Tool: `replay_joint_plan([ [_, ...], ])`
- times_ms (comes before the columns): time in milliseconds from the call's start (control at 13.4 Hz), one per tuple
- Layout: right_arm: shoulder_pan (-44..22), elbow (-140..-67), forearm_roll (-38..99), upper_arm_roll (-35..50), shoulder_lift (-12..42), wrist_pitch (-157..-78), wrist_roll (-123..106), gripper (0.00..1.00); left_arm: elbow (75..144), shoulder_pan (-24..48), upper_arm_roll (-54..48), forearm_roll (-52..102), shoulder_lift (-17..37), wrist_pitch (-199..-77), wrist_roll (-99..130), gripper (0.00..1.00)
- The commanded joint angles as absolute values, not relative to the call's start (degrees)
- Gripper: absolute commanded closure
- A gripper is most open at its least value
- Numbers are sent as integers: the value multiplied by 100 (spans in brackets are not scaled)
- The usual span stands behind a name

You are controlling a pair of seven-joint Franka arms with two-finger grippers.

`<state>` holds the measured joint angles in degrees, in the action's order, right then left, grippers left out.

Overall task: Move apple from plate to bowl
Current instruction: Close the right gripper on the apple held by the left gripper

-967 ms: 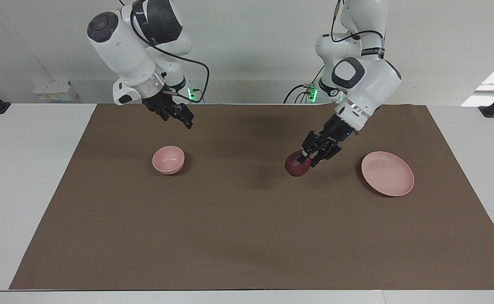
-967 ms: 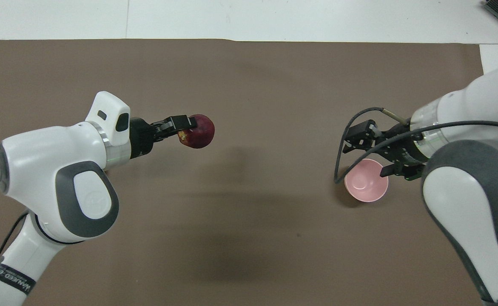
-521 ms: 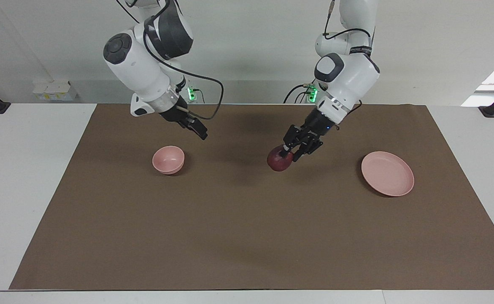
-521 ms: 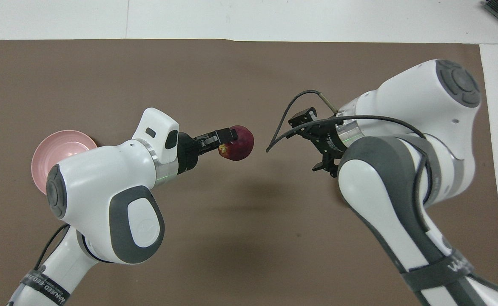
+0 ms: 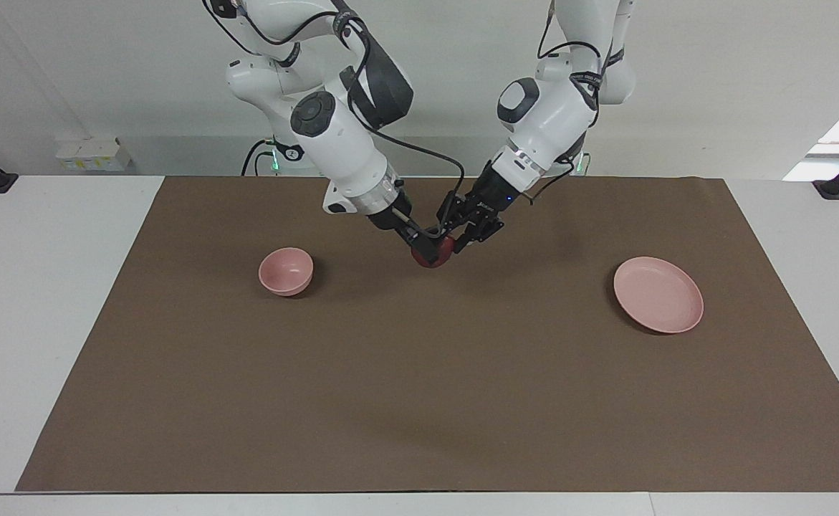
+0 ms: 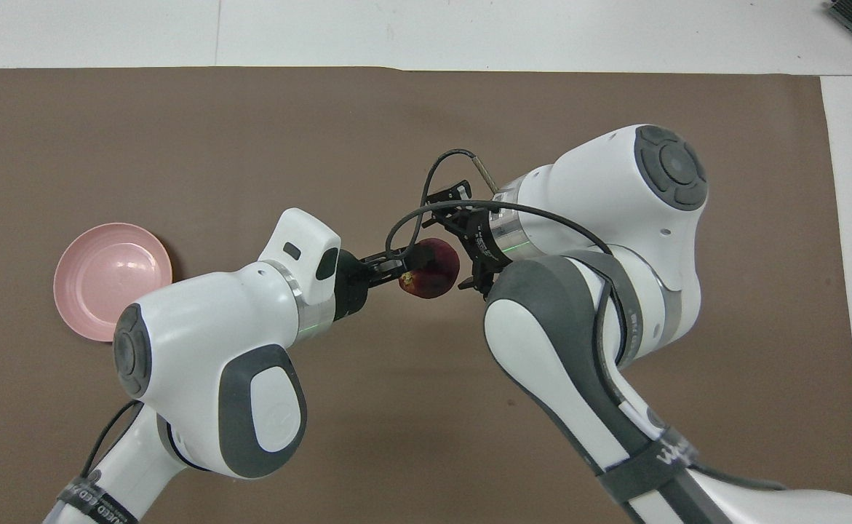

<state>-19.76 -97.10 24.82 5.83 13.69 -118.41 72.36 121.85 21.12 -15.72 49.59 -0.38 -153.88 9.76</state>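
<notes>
The dark red apple (image 5: 438, 256) (image 6: 436, 271) hangs above the middle of the brown mat, between the bowl and the plate. My left gripper (image 5: 455, 241) (image 6: 409, 263) is shut on it. My right gripper (image 5: 421, 246) (image 6: 458, 240) has come up against the apple from the bowl's side, open, with a finger on either side of it. The small pink bowl (image 5: 286, 271) stands toward the right arm's end; in the overhead view the right arm hides it. The flat pink plate (image 5: 658, 294) (image 6: 113, 280) lies bare toward the left arm's end.
The brown mat (image 5: 419, 401) covers most of the white table (image 5: 46, 287). Both arms meet above the middle of the mat.
My left gripper carried the apple away from the plate toward the middle of the mat. My right gripper swung from over the bowl to meet the apple.
</notes>
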Motion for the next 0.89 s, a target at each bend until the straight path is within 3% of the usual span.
replay_joint_plan([
  [0,-2013,-9571,2654,571,1555,-11971,7409,0,12366,2215,-1503,5071,-246,-15460,1020,100],
  [819,-1952,-9510,2900,571,1643,-11444,6926,0,12358,2215,-1503,5071,-211,-15486,1098,100],
])
